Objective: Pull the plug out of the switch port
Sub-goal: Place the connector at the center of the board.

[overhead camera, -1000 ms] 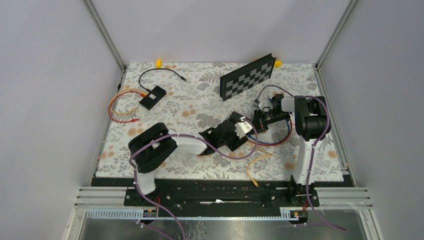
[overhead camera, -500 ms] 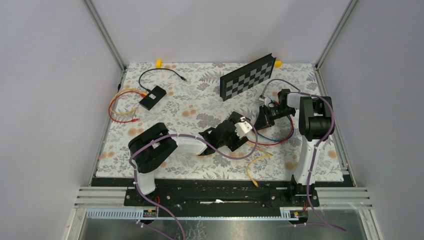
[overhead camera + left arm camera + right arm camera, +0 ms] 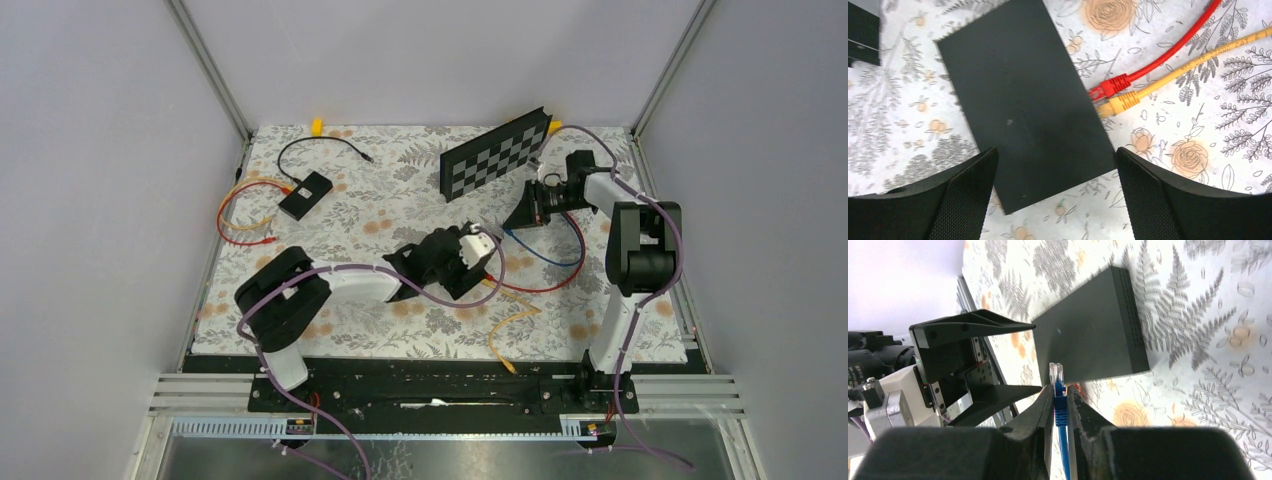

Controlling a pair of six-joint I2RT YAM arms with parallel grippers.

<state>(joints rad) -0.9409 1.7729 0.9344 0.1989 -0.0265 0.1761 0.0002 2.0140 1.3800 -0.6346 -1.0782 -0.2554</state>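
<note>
Right wrist view: right gripper (image 3: 1060, 395), jaws closed almost completely, pinching the blue plug (image 3: 1056, 377) by its boot. The clear tip stands free above the fingertips, well apart from the switch (image 3: 1093, 340), which lies flat on the mat (image 3: 1198, 390). The cable (image 3: 1064, 455) runs down between the fingers toward the camera. On this evidence the plug is out of its port and the task appears essentially done.

Left wrist view: left gripper (image 3: 1055, 155), jaws wide apart, one finger on either side of the switch, holding nothing. Whether either pad touches the casing cannot be told. Red plug (image 3: 1110, 86) and yellow plug (image 3: 1120, 103) sit against the switch's edge, apparently seated in ports.

Hazards:
(a) The pinch is narrow and falls on the boot alone, so a tug from the cable could twist the plug out of the jaws.
(b) With the switch unclamped, the cable dragging across the mat could nudge or turn it, and the stiff red and yellow leads could do the same.
(c) The left fingers stand just beside the casing, so a lift off vertical could catch an edge and tip the switch, straining the two seated plugs.
(d) A wide swing of the right arm could draw the cable taut.
</note>
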